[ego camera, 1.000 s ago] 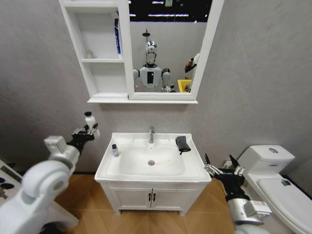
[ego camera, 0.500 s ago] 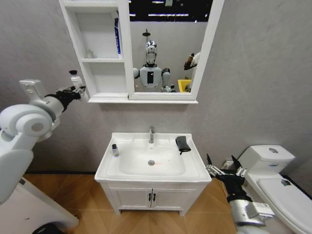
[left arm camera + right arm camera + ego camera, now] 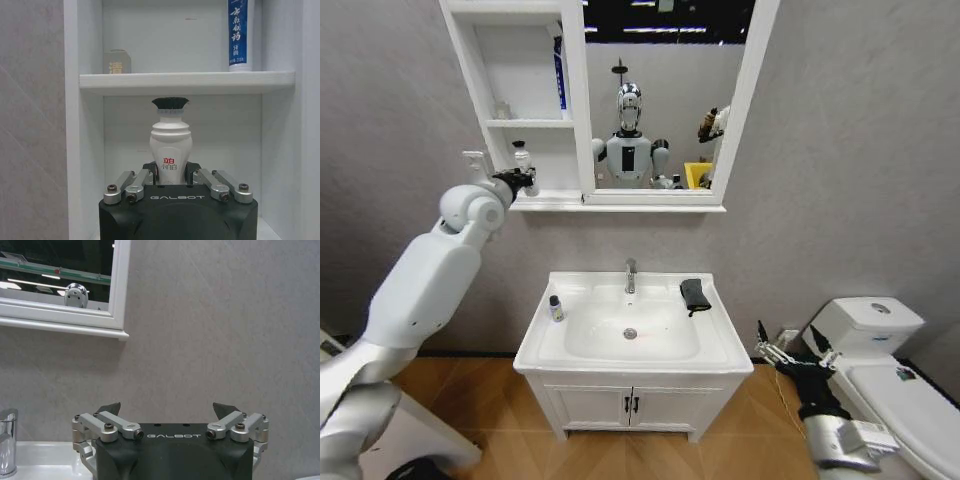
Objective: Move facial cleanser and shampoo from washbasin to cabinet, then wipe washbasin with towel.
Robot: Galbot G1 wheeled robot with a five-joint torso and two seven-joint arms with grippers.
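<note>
My left gripper [image 3: 523,173] is shut on a white bottle with a black cap [image 3: 522,155], held upright at the mouth of the cabinet's [image 3: 470,80] lowest compartment. In the left wrist view the bottle [image 3: 170,145] stands between the fingers of the left gripper [image 3: 170,182], just under the middle shelf [image 3: 185,80]. A small dark-capped bottle [image 3: 556,308] stands on the washbasin's [image 3: 720,345] left rim. The dark towel [image 3: 696,294] lies at its back right corner. My right gripper [image 3: 793,348] hangs open and empty to the right of the basin; it appears as well in the right wrist view [image 3: 167,409].
A blue and white tube [image 3: 560,80] stands on the cabinet's middle shelf beside the mirror [image 3: 660,100]. A chrome faucet [image 3: 631,276] rises behind the bowl. A white toilet [image 3: 890,370] sits close to my right arm. The two-door vanity [image 3: 630,405] is below the basin.
My left arm has swung right from beside the cabinet to the front of its lowest compartment, carrying the white bottle. The right gripper has drifted slightly right and down.
</note>
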